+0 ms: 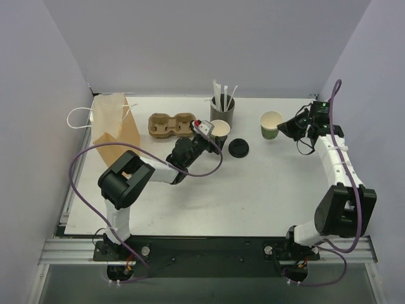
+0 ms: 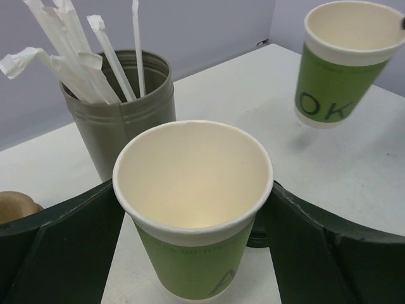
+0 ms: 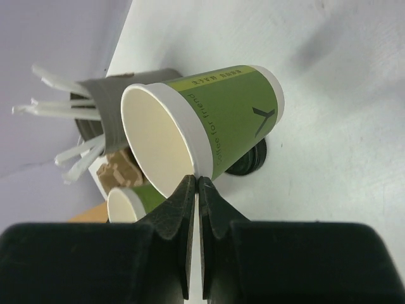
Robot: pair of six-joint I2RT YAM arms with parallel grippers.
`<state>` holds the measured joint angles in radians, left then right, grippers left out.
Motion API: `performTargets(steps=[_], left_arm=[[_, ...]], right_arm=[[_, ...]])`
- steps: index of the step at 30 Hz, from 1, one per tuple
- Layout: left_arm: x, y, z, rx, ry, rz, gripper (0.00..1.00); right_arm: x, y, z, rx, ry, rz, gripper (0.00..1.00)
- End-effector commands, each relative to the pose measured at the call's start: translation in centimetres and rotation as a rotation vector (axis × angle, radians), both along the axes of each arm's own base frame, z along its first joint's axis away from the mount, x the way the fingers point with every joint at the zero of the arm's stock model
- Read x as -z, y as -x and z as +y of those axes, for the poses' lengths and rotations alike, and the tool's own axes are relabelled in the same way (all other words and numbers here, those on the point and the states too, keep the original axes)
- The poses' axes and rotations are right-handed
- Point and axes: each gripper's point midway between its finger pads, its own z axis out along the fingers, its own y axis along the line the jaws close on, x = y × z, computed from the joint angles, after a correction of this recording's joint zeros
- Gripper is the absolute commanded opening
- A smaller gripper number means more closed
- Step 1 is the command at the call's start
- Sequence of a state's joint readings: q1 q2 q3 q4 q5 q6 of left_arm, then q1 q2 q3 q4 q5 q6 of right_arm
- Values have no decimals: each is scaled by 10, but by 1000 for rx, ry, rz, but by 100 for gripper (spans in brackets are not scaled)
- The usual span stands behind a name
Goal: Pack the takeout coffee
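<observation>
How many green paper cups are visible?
2. One cup is beside the straw holder, between the left gripper's fingers; the other cup is farther right, rim pinched by the right gripper. The bag's inside is unseen.

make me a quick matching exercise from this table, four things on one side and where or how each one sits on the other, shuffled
Things:
1. black lid
2. straws
3. paper bag
4. cup by the right arm

Places or states:
a. standing in the grey holder
b. rim pinched by the right pincer
c. lying flat on the table, on no cup
d. upright at the far left, white handles

Pairs: 1-c, 2-a, 3-d, 4-b
</observation>
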<state>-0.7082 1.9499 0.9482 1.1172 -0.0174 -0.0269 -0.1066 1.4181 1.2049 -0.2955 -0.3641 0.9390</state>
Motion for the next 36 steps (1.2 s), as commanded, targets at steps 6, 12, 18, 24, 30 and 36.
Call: performTargets(steps=[6,12,18,24,30,36], left_arm=[[-15,33,5,45,98,30,93],[-11,48,11,47,114,48,93],[0,61,20,28,109,78,94],[9,70,23,23,98,91,94],[12,75,24,21,88,92,94],[22,83,29,14,68,107,95]], right_arm=[[50,-85,-29,63,52,-113,0],[77,-92,-29,62,40,-59,0],[87,-85,-29,65,45,14,14],[75,-83,-29,47,79,67,30],[58,-78,-25,29,128,75,40],[41,-65,-4,-22,164,61,41]])
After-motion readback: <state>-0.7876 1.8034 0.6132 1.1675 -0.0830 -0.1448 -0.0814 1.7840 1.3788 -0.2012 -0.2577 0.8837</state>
